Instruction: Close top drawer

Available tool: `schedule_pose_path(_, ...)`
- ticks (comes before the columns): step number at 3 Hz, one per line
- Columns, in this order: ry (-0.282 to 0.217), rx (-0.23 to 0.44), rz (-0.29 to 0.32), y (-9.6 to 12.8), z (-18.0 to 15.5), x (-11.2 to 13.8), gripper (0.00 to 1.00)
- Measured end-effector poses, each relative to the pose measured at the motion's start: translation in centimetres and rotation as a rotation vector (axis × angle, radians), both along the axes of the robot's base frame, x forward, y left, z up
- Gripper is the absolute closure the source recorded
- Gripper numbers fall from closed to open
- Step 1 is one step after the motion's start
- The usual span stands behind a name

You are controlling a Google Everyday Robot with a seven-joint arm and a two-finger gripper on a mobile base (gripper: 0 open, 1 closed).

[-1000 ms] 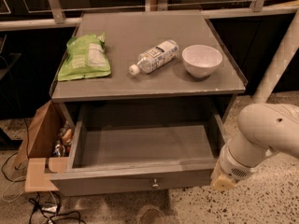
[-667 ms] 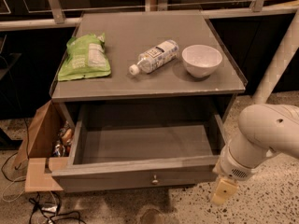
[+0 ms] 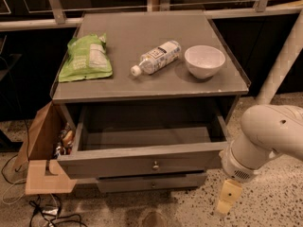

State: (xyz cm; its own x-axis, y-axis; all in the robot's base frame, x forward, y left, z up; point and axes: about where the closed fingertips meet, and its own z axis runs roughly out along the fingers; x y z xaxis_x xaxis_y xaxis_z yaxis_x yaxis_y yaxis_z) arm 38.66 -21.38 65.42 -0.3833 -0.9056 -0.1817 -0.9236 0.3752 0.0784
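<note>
Camera view: top drawer (image 3: 118, 163) open, end effector (image 3: 228, 197) low off its right corner, grip state unclear.

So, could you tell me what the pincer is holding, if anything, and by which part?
Nothing is held: the pincer hangs free, low to the right of the open top drawer, clear of its knob.

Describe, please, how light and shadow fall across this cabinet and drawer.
Camera view: warm light on the cabinet top; the open top drawer is shaded at its rear by that top; behind, near black; the gripper hangs lit, right of the drawer front.
</note>
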Motion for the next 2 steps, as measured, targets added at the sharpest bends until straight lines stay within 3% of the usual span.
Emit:
schedule_pose_path(1, 0.000, 0.000, 0.000, 0.00, 0.00, 0.00, 0.16)
schedule_pose_path(2, 0.000, 0.000, 0.000, 0.00, 0.00, 0.00, 0.39)
